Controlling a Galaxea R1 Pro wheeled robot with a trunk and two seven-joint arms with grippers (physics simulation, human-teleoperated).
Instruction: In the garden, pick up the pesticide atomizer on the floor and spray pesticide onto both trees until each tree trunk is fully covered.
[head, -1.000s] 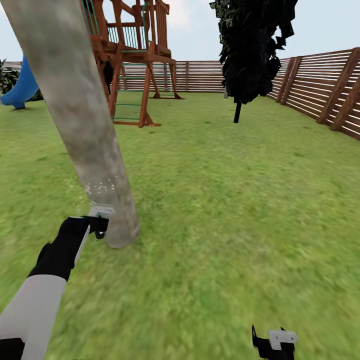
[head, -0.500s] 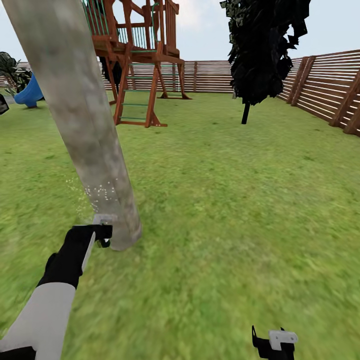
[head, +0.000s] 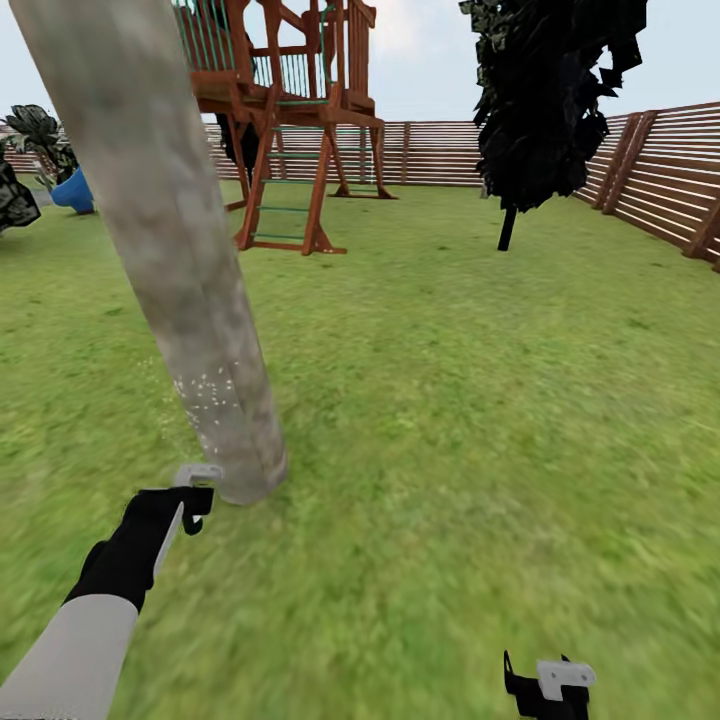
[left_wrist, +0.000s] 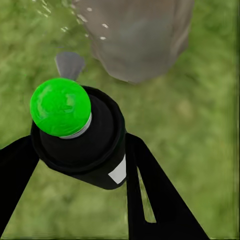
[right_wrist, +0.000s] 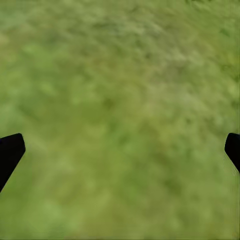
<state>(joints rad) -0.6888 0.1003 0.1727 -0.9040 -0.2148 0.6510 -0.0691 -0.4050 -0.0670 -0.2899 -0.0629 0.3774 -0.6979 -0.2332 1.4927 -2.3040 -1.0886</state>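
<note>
Pointing its green-topped nozzle at the trunk (head: 185, 290) just ahead, atomizer (left_wrist: 82, 137) upright, left gripper (left_wrist: 80, 165) clamped round it, right gripper (right_wrist: 120, 150) spread wide over grass (head: 450, 400)

Bright, shadowless daylight; foreground grass (head: 450, 480) perhaps blurred.

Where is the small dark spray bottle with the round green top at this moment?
The small dark spray bottle with the green top sits between the fingers of the left hand, low at the head view's left, close to the base of the thick grey-brown tree trunk.

The head camera looks forward and down over the lawn (head: 450, 400); both wrist cameras face grass closely, the left sharing the trunk (head: 190, 300) base.
</note>
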